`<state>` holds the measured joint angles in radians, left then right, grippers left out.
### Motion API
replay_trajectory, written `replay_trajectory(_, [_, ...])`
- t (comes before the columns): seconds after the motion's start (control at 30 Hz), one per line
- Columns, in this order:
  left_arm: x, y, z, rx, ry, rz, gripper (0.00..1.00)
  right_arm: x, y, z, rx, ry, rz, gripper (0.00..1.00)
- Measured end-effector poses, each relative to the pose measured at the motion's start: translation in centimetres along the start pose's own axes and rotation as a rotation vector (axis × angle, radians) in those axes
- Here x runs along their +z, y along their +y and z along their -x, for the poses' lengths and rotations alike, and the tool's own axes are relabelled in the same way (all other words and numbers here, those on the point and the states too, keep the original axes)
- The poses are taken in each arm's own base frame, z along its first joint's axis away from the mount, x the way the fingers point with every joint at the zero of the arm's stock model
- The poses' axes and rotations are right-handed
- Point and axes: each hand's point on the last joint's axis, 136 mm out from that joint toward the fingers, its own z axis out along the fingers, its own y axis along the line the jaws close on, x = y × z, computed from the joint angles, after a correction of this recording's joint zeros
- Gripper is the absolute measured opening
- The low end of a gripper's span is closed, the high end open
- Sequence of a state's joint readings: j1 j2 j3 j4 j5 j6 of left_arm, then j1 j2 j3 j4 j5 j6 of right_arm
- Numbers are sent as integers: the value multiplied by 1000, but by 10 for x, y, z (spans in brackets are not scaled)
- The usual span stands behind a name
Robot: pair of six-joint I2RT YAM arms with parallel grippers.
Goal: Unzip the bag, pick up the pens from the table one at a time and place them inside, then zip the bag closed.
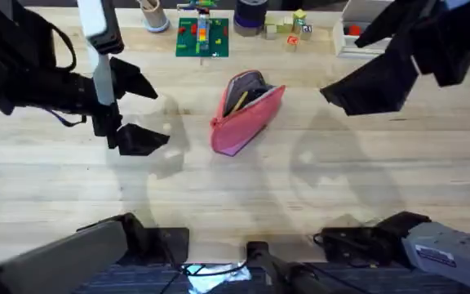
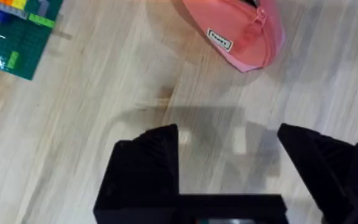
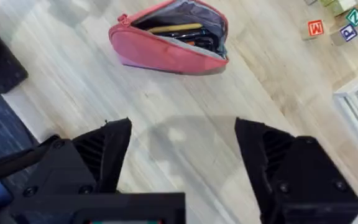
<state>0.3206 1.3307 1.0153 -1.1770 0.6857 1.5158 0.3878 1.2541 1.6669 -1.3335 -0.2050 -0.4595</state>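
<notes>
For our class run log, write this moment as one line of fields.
bag: unzipped, on table | pens: inside bag | left gripper: open, empty | right gripper: open, empty | left to do: zip bag

The counter is a top of pale wooden planks with visible grain. A pink pencil pouch lies unzipped near its middle. Along the far edge sit a green brick baseplate, lettered toy blocks and a small white cup.
</notes>
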Motion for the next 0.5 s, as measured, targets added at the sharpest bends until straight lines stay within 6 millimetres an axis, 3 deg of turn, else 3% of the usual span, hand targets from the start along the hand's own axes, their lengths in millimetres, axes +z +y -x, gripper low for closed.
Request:
replay_trajectory(0.13, [6,4,-8,-19,-17,-27,994,0,-2,5,-5,-19,-10,996])
replay_trajectory(0.5, [3,9,-2,12,-105,-13,994,2,-4,6,-5,-18,-9,996])
